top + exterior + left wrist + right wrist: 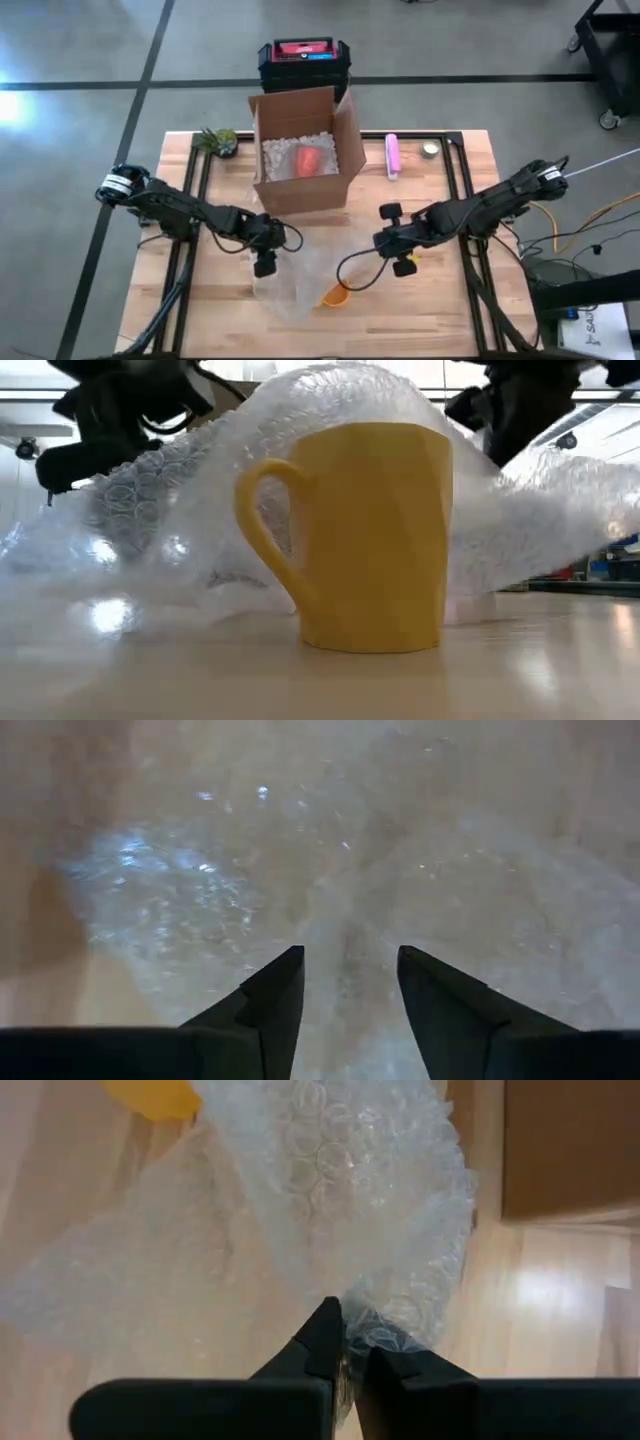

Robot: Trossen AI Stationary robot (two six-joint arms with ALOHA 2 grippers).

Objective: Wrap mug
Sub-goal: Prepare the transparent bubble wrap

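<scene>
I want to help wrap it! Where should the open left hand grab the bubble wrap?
Probably the loose edge of the bubble wrap lying flat under the left hand, coming from above. The right hand already pinches the opposite edge, draping it over the mug.

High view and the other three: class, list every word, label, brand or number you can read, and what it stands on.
No text can be read in any view.
Red label on the black case behind the open cardboard box: print too small to read.
White sheet at the picture's lower right corner: dark lettering, blurred.
Yellow mug, clear bubble wrap: no markings show.
</scene>
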